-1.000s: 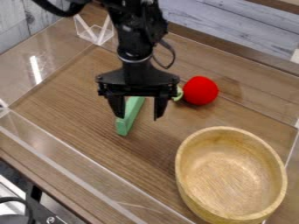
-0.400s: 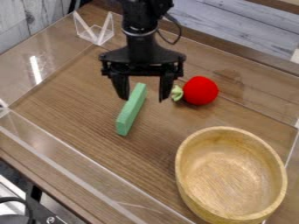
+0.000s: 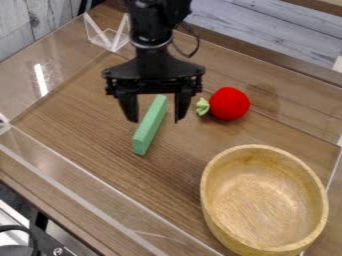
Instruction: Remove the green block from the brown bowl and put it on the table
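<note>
I am looking down at the wooden surface (image 3: 80, 120) from the one camera I have. The hand (image 3: 155, 108) is hanging at about the centre of the view, pointing straight down, with its two black fingers (image 3: 128, 108) spread wide apart and nothing between them. I am seeing it as fully open and empty.

The green block (image 3: 150, 125) is lying flat on the surface just under the hand. Its upper end is sitting in the gap between the spread fingers as I see it, and its length is running toward 7 o'clock. I cannot tell whether the fingertips are clear of the block's top face or just brushing it; from this angle they are on either side of it in the picture.

The brown bowl (image 3: 263, 160) is sitting at 4 o'clock from the block, well apart from it, and its inside is showing only bare wood. The block is therefore outside the bowl and resting on the surface.

A red ball-like fruit (image 3: 230, 103) with a small green stem is lying at 3 o'clock from the hand, near its right-side finger. A clear acrylic wall (image 3: 67, 195) is running along the near and left edges of the surface.
</note>
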